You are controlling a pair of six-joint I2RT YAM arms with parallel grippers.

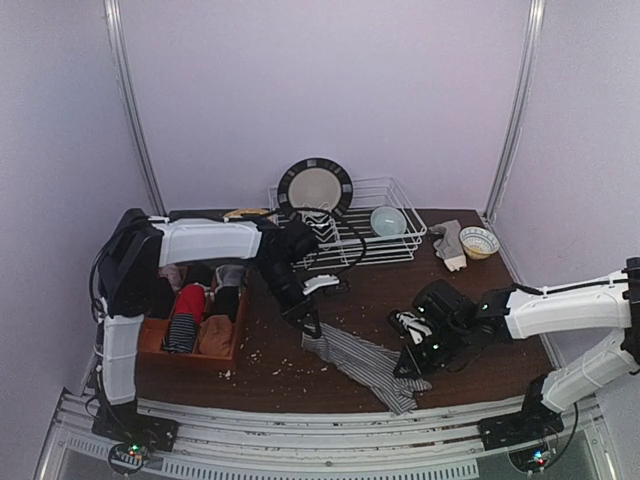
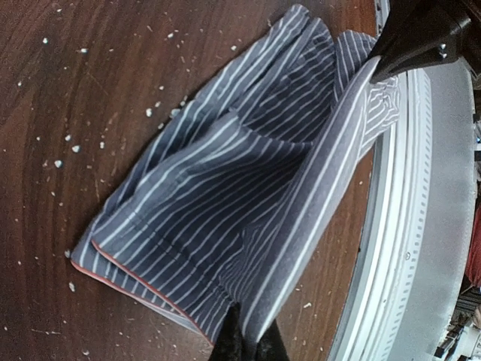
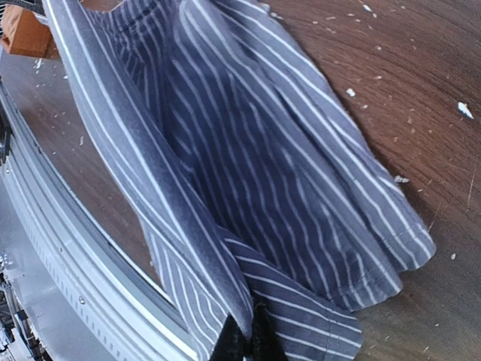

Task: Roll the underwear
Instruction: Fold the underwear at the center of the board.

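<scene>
Your left gripper [image 1: 311,326] has its fingers pressed together, pinching one end of the striped underwear [image 1: 362,362]. Your right gripper [image 1: 408,366] is closed the same way on the opposite end. The garment sits at about 6 o'clock on the table [image 1: 500,270], close to the near edge. The left gripper holds it at its 10 o'clock corner and the right gripper at its 3 o'clock side. In both wrist views a band of the cloth runs raised from one pair of fingertips toward the other, while the rest drapes in loose folds onto the wood. Pale crumbs are scattered on the surface around it. At 9 o'clock on the table a wooden tray [image 1: 190,360] holds more underwear, among them a red piece [image 1: 190,298] and an orange-brown piece [image 1: 215,338]. A wire rack [image 1: 375,245] stands at 12 o'clock.
</scene>
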